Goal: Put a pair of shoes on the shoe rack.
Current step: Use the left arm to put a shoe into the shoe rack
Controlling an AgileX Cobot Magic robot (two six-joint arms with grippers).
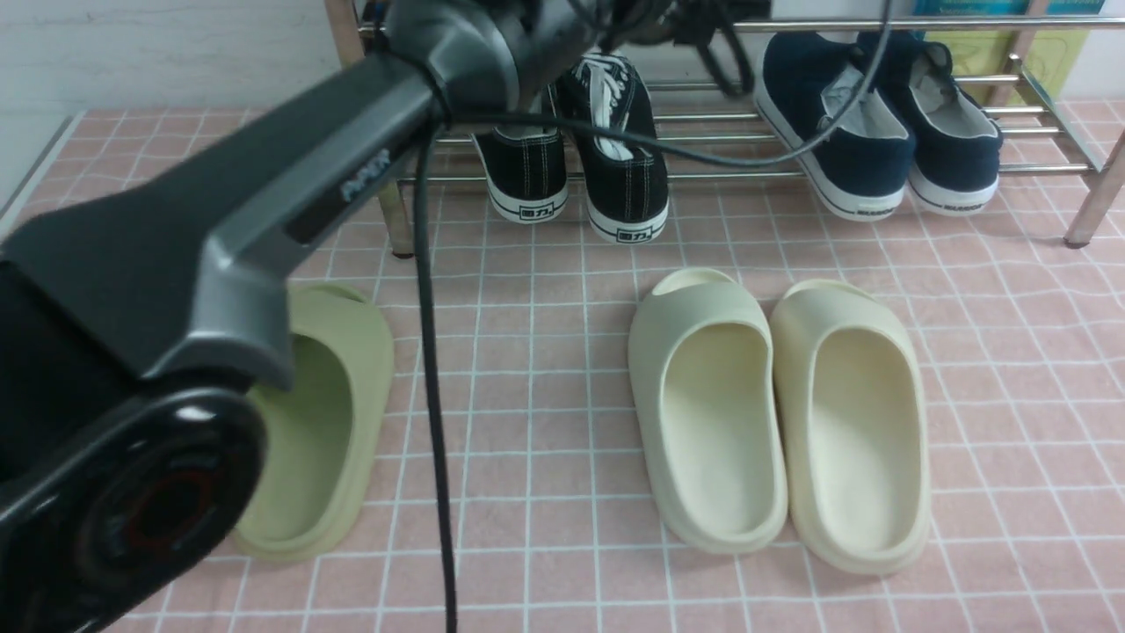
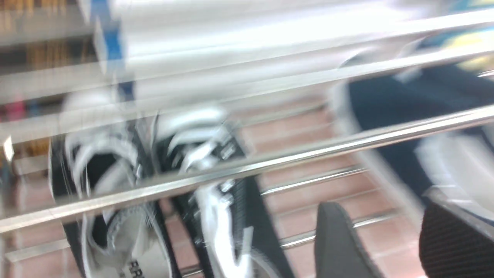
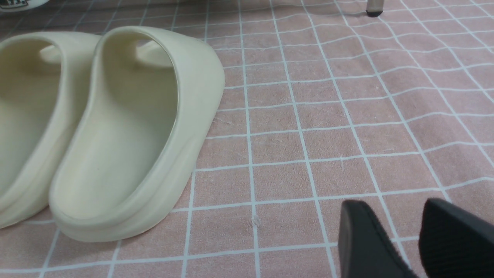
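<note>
Both black sneakers of the pair of shoes, one (image 1: 526, 171) beside the other (image 1: 620, 149), sit side by side on the lower rails of the chrome shoe rack (image 1: 747, 171), heels toward me. My left arm (image 1: 264, 202) reaches over them to the rack; its gripper is hidden in the front view. In the blurred left wrist view the sneakers (image 2: 112, 173) lie behind a rack rail (image 2: 347, 144). The left gripper (image 2: 382, 216) is open beside them, holding nothing. My right gripper (image 3: 393, 210) is open and empty, low over the pink tiled floor.
Two navy slip-ons (image 1: 835, 132) occupy the rack's right side. A pair of cream slides (image 1: 707, 404) lies on the floor in the middle, close to the right gripper's left. A green slide (image 1: 325, 413) lies under the left arm. A black cable (image 1: 431, 352) hangs down.
</note>
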